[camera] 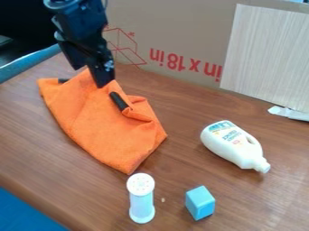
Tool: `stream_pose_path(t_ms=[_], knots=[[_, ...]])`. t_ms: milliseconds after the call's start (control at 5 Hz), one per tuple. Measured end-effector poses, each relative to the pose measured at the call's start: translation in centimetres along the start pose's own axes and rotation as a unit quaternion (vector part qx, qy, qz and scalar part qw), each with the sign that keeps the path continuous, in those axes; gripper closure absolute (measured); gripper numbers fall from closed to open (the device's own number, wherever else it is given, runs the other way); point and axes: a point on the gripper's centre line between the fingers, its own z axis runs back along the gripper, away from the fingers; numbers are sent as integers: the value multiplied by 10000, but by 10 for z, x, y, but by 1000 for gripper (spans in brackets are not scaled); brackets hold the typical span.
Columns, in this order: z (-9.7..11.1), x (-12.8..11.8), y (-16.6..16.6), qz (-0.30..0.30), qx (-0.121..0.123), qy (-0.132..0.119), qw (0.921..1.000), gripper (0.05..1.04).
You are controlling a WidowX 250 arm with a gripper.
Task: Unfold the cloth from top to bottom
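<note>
Clock face taken from the centre of the camera view.

- Far left to 9 o'clock: orange cloth (102,128) on the table (36,144). Its upper part is bunched into a peak, with a curled fold at its 2 o'clock side; the lower part lies flatter, narrowing to a corner at its 6 o'clock.
- 10 to 11 o'clock: gripper (102,80), at the cloth's upper end, against or above the bunching. It is apart; whether it is clamped on fabric, I cannot tell.
- 6 o'clock: white-topped shaker (141,198), upright, near the cloth's lower corner.
- 5 o'clock: blue block (199,202).
- 4 o'clock: white bottle (232,144), on its side, well apart from the cloth.

Step in hand, my reading: securing the upper layer; unfolding looks barely begun. I need that layer alone in the grip, then to lift a little, draw it toward 5 or 6 o'clock and lay it down. Pulled too far, it could topple the shaker.
</note>
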Motion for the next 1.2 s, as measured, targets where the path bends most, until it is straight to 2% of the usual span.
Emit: stream_pose_path(t_ms=[200,400,600,800,1200], knots=[[-10,-1,-9,333,257,-454,9981,83],[-15,10,-13,748,136,-1013,9919,83],[-29,13,-11,1030,-92,-1439,9842,83],[-40,18,-10,1298,-187,-1864,9737,83],[-61,24,-4,1818,-77,-2025,9622,83]])
